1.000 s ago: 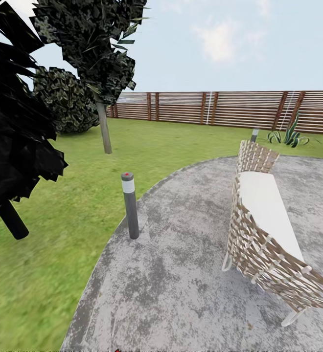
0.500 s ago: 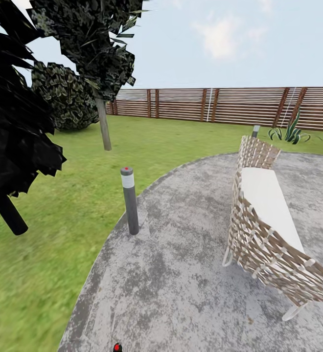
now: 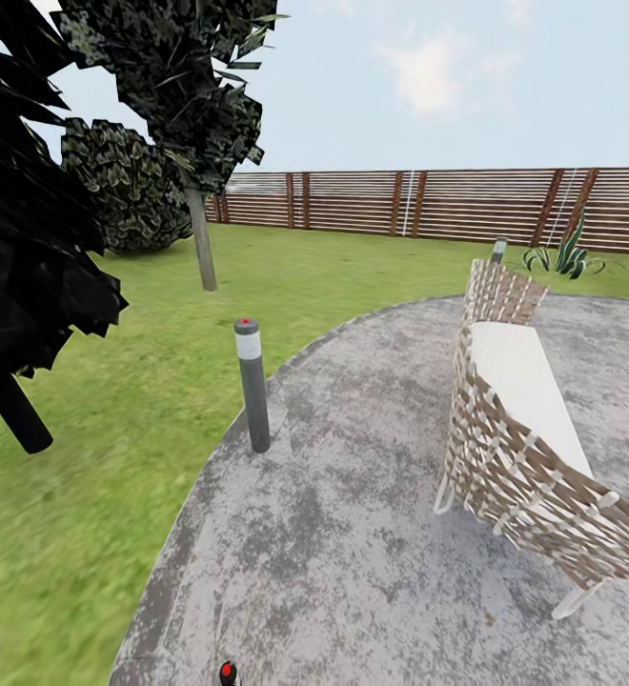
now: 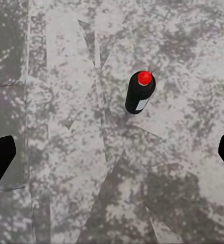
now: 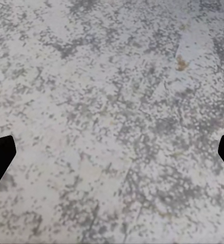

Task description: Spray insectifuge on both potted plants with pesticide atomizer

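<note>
Lawn (image 3: pixel 86 457): green grass is spreading out to a brown slat fence (image 3: pixel 448 205).
Paving (image 3: pixel 372 534): a big grey speckled patch is curving beside the grass.
Trees (image 3: pixel 29 238): dark and leafy, standing on the grass.
Bench (image 3: pixel 519 448): woven, with a pale seat, sitting on the paving.
Lamp post (image 3: pixel 253 386): short, grey, red on top – standing at the paving's edge.
Left gripper (image 4: pixel 112 155): fingers are spread wide apart, holding nothing – a small dark bottle with a red top (image 4: pixel 140 92) is standing on the stone under it.
Right gripper (image 5: pixel 112 155): fingers are spread wide apart, hanging over bare stone.
Spray bottle: standing under the left gripper.
Potted plants: I cannot tell where they are.
</note>
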